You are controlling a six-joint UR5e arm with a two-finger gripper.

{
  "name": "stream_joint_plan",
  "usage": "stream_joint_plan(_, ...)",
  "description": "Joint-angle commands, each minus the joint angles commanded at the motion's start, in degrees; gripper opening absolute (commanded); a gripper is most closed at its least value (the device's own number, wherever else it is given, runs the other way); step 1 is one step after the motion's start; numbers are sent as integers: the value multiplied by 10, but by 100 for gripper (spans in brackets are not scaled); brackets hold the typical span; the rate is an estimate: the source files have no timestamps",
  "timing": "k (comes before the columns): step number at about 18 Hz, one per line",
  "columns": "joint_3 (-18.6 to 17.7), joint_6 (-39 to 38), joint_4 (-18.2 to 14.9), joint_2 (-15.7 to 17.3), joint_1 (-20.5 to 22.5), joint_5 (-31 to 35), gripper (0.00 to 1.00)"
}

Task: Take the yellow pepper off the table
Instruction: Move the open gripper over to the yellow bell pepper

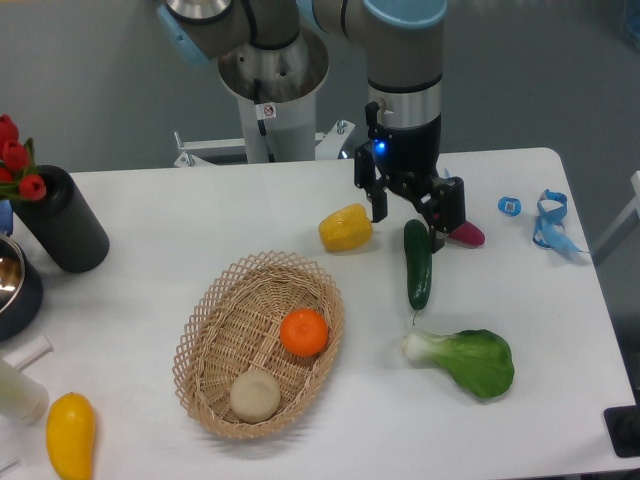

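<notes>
One fixed camera looks down from the front at the table (180,210), arm (403,60) base at frame top.

This looks like a robot lab, not a home. A big grey robot arm (400,60) stands on a metal post (272,90) behind a plain white table (200,210), with a bare grey wall (90,70) behind. Toy-looking food lies around a basket (262,345).
</notes>
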Motion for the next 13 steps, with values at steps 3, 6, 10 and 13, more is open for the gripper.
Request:
stream_joint_plan(3, -22, 30, 4, 12, 2, 6, 100)
stream_joint_plan(6, -41, 27, 5, 22, 5, 1, 100)
stream_joint_plan(10, -77, 23, 39, 25, 4, 0, 100)
stream_joint_plan(13, -100, 14, 40, 33, 1, 1, 100)
